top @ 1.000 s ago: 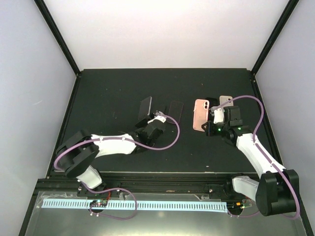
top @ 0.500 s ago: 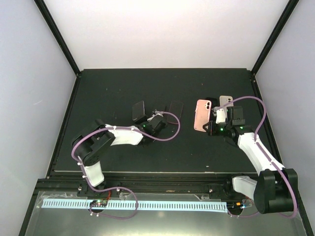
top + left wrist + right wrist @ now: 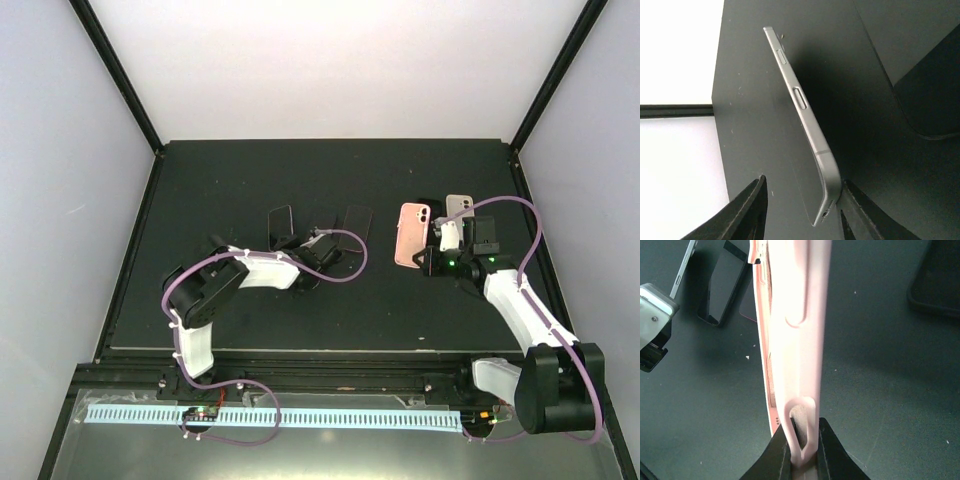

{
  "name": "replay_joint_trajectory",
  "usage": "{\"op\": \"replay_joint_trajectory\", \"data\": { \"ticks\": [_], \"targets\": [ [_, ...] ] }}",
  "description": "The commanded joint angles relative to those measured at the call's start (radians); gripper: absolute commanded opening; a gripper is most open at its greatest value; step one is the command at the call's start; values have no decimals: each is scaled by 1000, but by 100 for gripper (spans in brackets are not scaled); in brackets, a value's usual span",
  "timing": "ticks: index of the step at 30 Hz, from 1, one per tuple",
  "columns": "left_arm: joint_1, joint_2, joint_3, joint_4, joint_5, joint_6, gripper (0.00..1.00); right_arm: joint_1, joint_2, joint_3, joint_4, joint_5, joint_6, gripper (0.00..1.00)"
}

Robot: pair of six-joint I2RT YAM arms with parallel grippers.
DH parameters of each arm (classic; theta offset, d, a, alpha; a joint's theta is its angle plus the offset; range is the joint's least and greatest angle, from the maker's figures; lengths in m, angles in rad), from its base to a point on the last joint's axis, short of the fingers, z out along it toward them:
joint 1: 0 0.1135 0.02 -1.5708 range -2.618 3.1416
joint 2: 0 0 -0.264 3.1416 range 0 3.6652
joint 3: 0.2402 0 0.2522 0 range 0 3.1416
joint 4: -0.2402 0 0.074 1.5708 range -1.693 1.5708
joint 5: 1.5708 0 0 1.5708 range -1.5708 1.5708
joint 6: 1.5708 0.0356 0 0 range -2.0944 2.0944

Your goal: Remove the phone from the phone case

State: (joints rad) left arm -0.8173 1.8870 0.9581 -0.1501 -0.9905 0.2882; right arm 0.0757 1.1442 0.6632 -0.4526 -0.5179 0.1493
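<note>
Grey phone [image 3: 800, 100] between the parted left jaws could get knocked flat if they're swung sideways; pink case [image 3: 800, 300] is clamped in the right jaws.

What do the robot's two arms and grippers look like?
The left arm and right arm both have white links with chunky black joints and bases. A looping purple cable runs along each to the wrist. Small green lights glow near the right wrist. The left gripper and right gripper each have two black, wedge-shaped fingers.
</note>
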Motion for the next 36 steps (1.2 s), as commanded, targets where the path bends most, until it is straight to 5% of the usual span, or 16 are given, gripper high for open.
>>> {"op": "replay_joint_trajectory", "data": {
  "ticks": [1, 6, 14, 20, 26, 31, 36],
  "targets": [
    [9, 7, 43, -67, -27, -80, 42, -10, -6, 30, 11, -23, -23, 1],
    [7, -1, 69, -195, 12, -217, 61, -12, -5, 36, 7, -28, -26, 1],
    [-1, -122, 71, -386, 154, -408, 78, -17, -20, 44, 19, 60, -25, 1],
    [-14, -333, 168, -527, 383, -506, 79, -17, -20, 66, 6, 118, -70, 1],
    [-16, -617, 254, -438, 715, -372, 79, -16, -7, 166, -89, 100, -157, 1],
    [-14, -752, 217, -337, 673, -286, 88, -16, 9, 212, -99, 73, -202, 1],
    [-9, -810, 65, -200, 489, -232, 85, -16, 154, 313, -181, -2, -272, 2]
  ]
}}
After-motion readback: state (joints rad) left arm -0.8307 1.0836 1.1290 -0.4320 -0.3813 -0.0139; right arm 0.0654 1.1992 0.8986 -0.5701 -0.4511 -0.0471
